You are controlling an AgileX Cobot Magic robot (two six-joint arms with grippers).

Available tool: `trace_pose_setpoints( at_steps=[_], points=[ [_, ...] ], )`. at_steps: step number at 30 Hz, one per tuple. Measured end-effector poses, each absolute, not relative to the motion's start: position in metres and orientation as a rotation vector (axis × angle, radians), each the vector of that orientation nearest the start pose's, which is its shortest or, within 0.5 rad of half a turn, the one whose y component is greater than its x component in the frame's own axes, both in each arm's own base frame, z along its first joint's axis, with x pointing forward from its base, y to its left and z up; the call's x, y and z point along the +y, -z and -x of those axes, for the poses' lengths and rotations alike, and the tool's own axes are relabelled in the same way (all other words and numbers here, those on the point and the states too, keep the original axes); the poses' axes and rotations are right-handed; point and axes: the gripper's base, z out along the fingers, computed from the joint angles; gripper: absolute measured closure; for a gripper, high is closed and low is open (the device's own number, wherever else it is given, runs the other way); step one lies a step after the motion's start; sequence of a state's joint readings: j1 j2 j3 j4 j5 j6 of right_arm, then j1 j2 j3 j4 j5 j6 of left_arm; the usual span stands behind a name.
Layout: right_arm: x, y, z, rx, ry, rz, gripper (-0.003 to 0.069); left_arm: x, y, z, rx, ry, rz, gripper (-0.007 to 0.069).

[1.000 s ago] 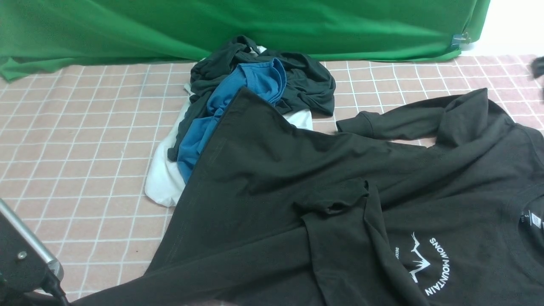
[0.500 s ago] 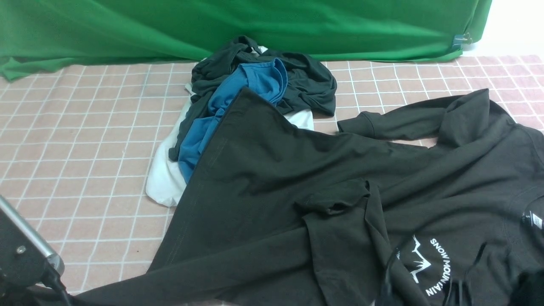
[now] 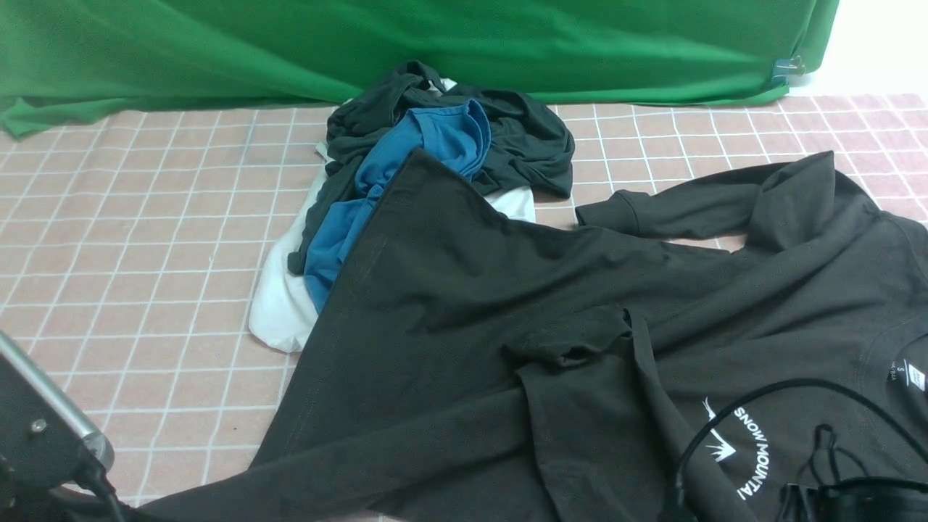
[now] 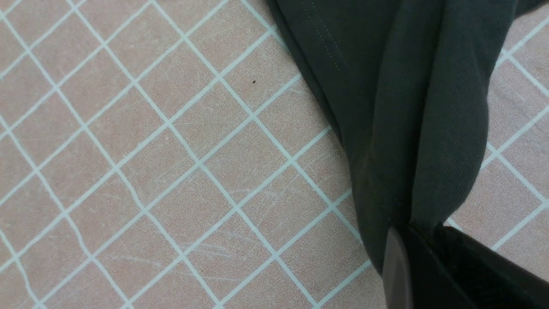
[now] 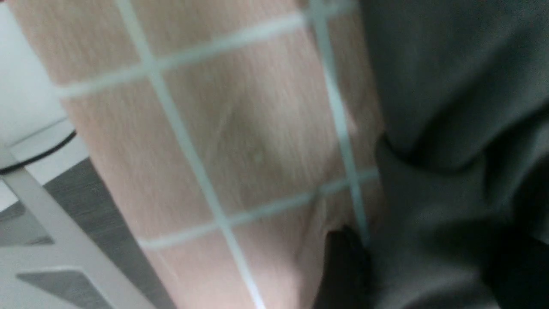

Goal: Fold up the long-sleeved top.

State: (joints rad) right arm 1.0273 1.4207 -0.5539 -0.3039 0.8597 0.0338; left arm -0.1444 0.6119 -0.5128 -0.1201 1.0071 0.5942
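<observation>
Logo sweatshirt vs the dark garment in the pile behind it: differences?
The long-sleeved top lies spread out; the dark garment is bunched up in a heap. The long-sleeved top bears a white SNOW MOUNTAIN logo; the dark garment shows none. The top looks much larger than the garment. Both are dark cloth.

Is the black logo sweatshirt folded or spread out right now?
Spread, not folded: the sweatshirt lies open across the checked table, logo up, rumpled, with one sleeve flopped over its front.

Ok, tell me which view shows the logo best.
Front view: the logo on the top is legible, though a cable cuts across it. Both wrist views show only plain dark cloth, no logo.
</observation>
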Motion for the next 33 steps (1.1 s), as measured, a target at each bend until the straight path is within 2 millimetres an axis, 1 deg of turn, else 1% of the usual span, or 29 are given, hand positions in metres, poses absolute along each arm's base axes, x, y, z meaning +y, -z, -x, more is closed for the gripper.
trace_pose_setpoints(
  at_steps=[5, 10, 13, 14, 16, 18, 20, 22, 24, 26, 27, 28, 29, 33],
  points=[
    [0.143, -0.162, -0.114, 2.552, 0.376, 1.716, 0.0187, -0.022, -0.259, -0.087, 2.421, -0.011, -0.888, 0.0592],
    [0.134, -0.153, -0.116, 2.585, 0.361, 1.675, 0.0187, -0.022, -0.259, -0.087, 2.421, -0.011, -0.888, 0.0592],
    [0.130, -0.151, -0.118, 2.637, 0.329, 1.610, 0.0194, -0.022, -0.259, -0.087, 2.421, -0.006, -0.886, 0.0592],
    [0.130, -0.151, -0.118, 2.644, 0.325, 1.604, 0.0209, -0.022, -0.259, -0.087, 2.422, -0.006, -0.887, 0.0592],
    [0.130, -0.151, -0.118, 2.657, 0.313, 1.592, 0.0266, -0.022, -0.259, -0.087, 2.424, -0.005, -0.888, 0.0592],
    [0.130, -0.150, -0.117, 2.674, 0.300, 1.578, 0.0379, -0.022, -0.258, -0.087, 2.426, -0.004, -0.889, 0.0592],
    [0.131, -0.151, -0.117, 2.691, 0.306, 1.570, 0.0508, -0.022, -0.258, -0.087, 2.427, -0.004, -0.889, 0.0592],
    [0.131, -0.156, -0.117, 2.758, 0.339, 1.549, 0.0585, -0.022, -0.258, -0.086, 2.431, -0.003, -0.891, 0.0592],
    [0.132, -0.164, -0.117, 2.804, 0.352, 1.531, 0.0596, -0.022, -0.258, -0.086, 2.433, -0.006, -0.893, 0.0592],
    [0.136, -0.183, -0.114, 2.865, 0.330, 1.489, 0.0599, -0.021, -0.258, -0.086, 2.435, -0.016, -0.897, 0.0592],
    [0.136, -0.185, -0.113, 2.870, 0.327, 1.483, 0.0599, -0.021, -0.258, -0.086, 2.435, -0.016, -0.898, 0.0592],
    [0.136, -0.197, -0.109, 2.889, 0.280, 1.439, 0.0601, -0.021, -0.258, -0.086, 2.438, -0.025, -0.902, 0.0592],
    [0.136, -0.205, -0.106, 2.907, 0.226, 1.404, 0.0601, -0.020, -0.257, -0.086, 2.444, -0.028, -0.906, 0.0592],
    [0.132, -0.214, -0.093, 2.954, 0.086, 1.347, 0.0601, -0.020, -0.255, -0.082, 2.486, -0.024, -0.928, 0.0592]
  ],
)
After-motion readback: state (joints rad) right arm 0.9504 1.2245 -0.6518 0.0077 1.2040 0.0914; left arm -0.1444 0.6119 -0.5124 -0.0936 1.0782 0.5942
